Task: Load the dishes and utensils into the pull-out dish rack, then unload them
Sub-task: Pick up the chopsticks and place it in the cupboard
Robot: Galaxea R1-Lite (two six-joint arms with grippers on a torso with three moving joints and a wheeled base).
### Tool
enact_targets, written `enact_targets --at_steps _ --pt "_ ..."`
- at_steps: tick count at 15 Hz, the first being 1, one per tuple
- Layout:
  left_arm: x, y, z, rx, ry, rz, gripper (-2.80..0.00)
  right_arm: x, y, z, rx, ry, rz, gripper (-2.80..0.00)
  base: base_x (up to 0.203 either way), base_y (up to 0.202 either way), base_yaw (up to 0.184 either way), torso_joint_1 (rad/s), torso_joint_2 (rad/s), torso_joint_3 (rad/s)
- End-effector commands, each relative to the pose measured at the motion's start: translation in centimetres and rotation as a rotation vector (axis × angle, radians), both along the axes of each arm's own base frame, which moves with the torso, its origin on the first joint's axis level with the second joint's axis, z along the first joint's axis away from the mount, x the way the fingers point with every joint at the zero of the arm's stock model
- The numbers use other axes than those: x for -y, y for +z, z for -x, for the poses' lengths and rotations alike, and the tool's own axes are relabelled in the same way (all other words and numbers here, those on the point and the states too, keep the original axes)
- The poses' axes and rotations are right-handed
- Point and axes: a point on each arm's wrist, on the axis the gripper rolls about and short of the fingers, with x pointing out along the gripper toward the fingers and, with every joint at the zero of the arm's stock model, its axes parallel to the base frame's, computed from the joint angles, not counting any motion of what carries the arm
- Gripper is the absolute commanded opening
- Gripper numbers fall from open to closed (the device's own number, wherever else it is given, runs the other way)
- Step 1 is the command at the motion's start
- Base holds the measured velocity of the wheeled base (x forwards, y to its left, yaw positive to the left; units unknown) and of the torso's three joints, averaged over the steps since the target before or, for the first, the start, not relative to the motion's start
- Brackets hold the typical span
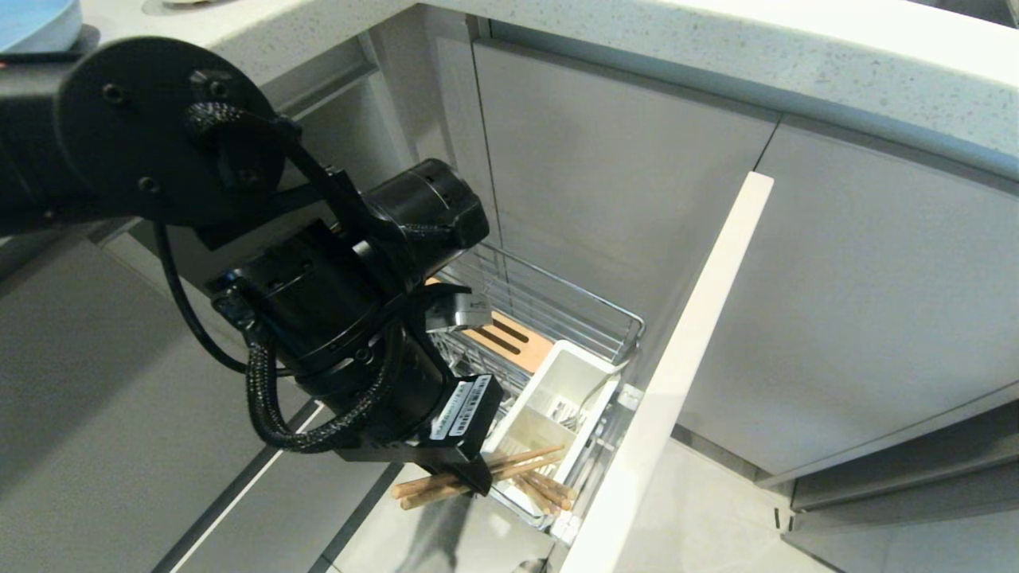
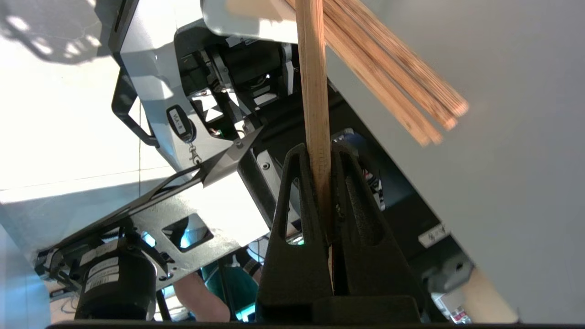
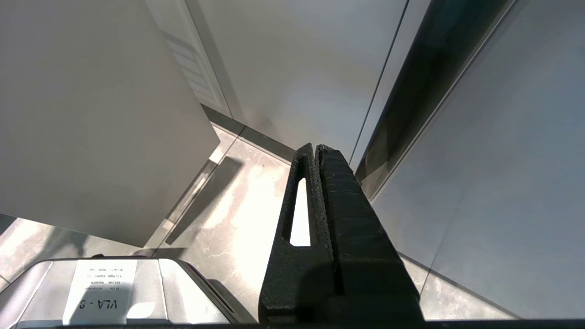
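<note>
The rack point(image 1: 557, 318) stands pulled out under the worktop, its white caddy point(image 1: 557, 398) at the front end beside the panel point(image 1: 677, 382). The left gripper point(image 1: 470, 476) hangs just before the caddy's front edge, fingers pinching chopsticks point(image 1: 446, 484) (more lean in the caddy). These look light, stiff and smooth, so I think a mid-length hold keeps them from swinging. The right gripper point(image 3: 317, 151) is parked, fingers pressed together.

Chopsticks point(image 1: 478, 475) matt wood; dish rack point(image 1: 557, 306) shiny chrome wire; caddy point(image 1: 557, 398) white plastic.
</note>
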Motion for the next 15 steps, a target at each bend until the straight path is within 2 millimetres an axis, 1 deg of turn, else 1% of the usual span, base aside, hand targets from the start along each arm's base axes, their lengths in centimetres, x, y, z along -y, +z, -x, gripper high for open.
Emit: enact_targets --at_steps 1,6,8,15 --pt "0.5 -0.9 -0.8 -0.022 0.011 -0.021 -2.80 0.0 0.0 0.0 0.003 0.000 0.000 -2.80 0.000 0.000 0.000 0.000 0.00 0.000" --pt "0.8 -1.4 -1.7 -0.024 0.024 -0.022 -2.80 0.0 0.0 0.0 0.003 0.000 0.000 -2.80 0.000 0.000 0.000 0.000 0.00 0.000" --pt "1.1 -1.9 -2.2 -0.027 0.030 -0.023 -2.80 0.0 0.0 0.0 0.003 0.000 -0.001 -2.80 0.000 0.000 0.000 0.000 0.00 0.000" --pt "1.6 -2.9 -3.0 -0.046 0.035 -0.040 -2.80 0.0 0.0 0.0 0.003 0.000 0.000 -2.80 0.000 0.000 0.000 0.000 0.00 0.000"
